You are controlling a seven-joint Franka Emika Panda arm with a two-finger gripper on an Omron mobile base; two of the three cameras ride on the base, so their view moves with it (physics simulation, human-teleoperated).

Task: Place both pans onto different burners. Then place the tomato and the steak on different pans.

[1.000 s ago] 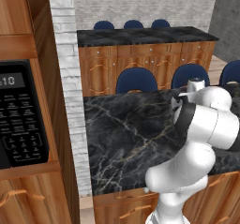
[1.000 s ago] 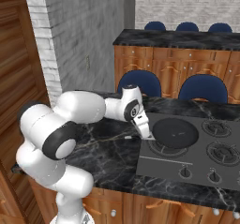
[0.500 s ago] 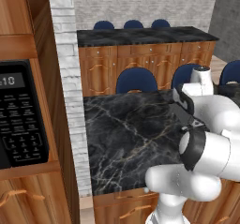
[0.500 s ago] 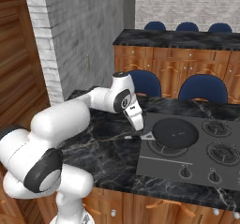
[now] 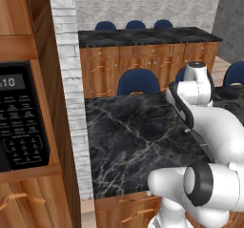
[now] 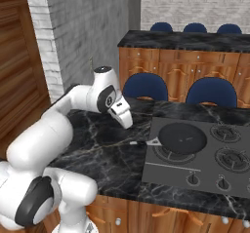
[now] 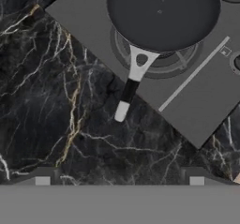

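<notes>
A flat black skillet (image 6: 183, 138) rests on the front-left burner of the dark grey cooktop (image 6: 168, 171). Its thin handle (image 6: 141, 142) points left over the marble counter. In the hand view the skillet (image 7: 164, 12) is at the top, with its handle (image 7: 129, 92) reaching down toward me. My gripper (image 6: 126, 120) hovers above the counter, up and to the left of the handle end. It is open and holds nothing; its fingertips (image 7: 42, 180) stand wide apart in the hand view (image 7: 119, 180). Other burners (image 6: 233, 159) are bare. The tomato and the steak are out of view.
Black knobs (image 6: 193, 179) line the cooktop's front edge. Blue chairs (image 6: 145, 87) stand behind the marble counter (image 5: 128, 141). A brick pillar (image 5: 66, 79) and a microwave (image 5: 19, 122) in a wooden cabinet are at the left. A second counter (image 6: 195, 39) runs along the back.
My gripper has risen and pulled back to the left, away from the skillet's handle, with the arm folding back. The skillet has stayed on its burner.
</notes>
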